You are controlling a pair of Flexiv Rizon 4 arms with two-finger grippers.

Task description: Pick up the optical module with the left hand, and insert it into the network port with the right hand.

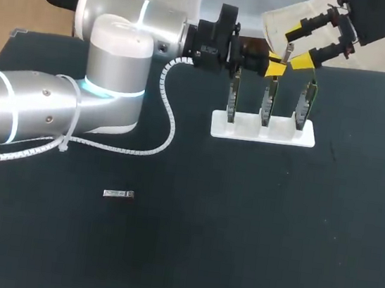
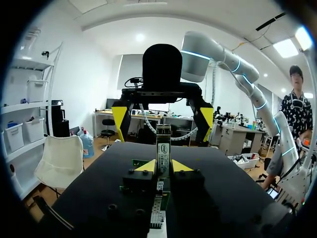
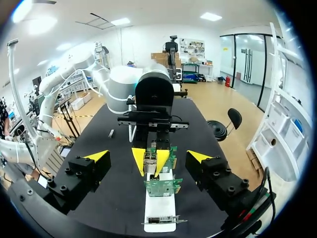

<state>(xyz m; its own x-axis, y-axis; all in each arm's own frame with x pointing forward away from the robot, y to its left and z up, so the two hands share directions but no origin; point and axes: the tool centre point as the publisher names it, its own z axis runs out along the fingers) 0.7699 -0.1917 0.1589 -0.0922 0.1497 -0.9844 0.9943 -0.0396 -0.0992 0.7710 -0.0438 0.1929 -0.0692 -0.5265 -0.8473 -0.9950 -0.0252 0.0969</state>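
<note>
1. Left wrist view: the left claw (image 2: 163, 166) pinches the optical module (image 2: 163, 146) upright, just above the middle circuit board (image 1: 268, 110) of the white holder (image 1: 217, 127). In the head view the module is small but can be made out.
2. Right wrist view: the right claw (image 3: 147, 156) is spread wide, gripping nothing, over the holder's end. The left claw ahead of it covers most of the module.
3. Head view: a second module (image 1: 118, 193) lies on the desk (image 1: 235, 249), well apart from the holder, on the left arm's side.
</note>
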